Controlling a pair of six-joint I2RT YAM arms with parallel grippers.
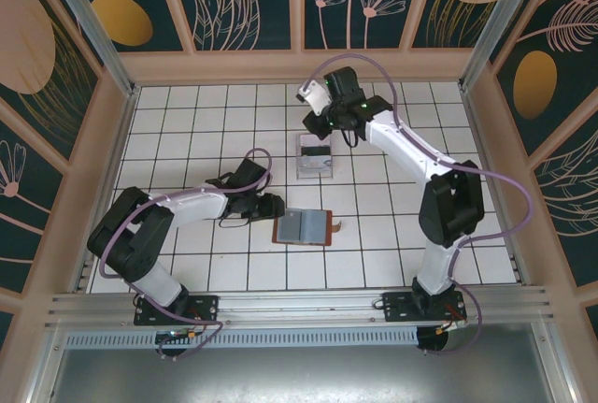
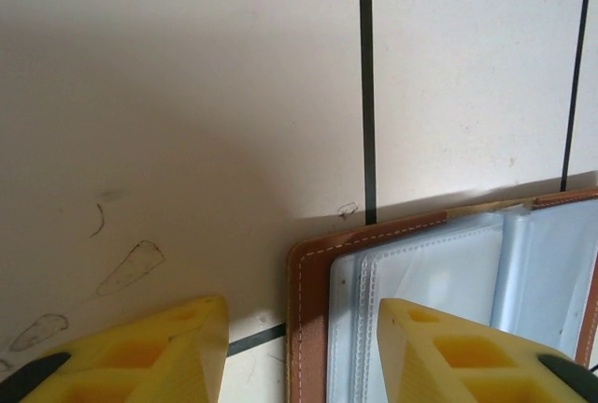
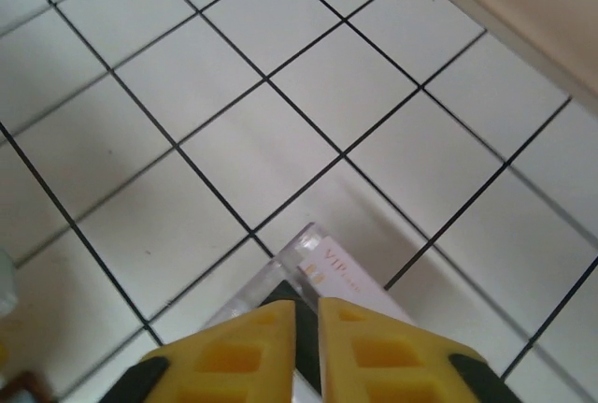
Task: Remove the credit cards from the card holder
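Flat on the worktop (image 1: 187, 141), mid-front: card holder (image 1: 304, 227), lying open. The left tool (image 2: 299, 314) is half open and empty, straddling the holder's left edge, with one finger over bare tile and the other over a clear pocket. The right tool (image 3: 306, 328) is nearly closed at a pale printed card (image 3: 329, 267) standing in the clear stand (image 1: 314, 165); cannot tell if it is pinched. Cards are probably light, stiff and slick. Best hold is likely an exposed short edge, with the soft cover pinned.

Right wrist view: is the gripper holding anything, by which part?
Cannot tell: the right gripper sits nearly shut at the near edge of the credit card, but contact is hidden.
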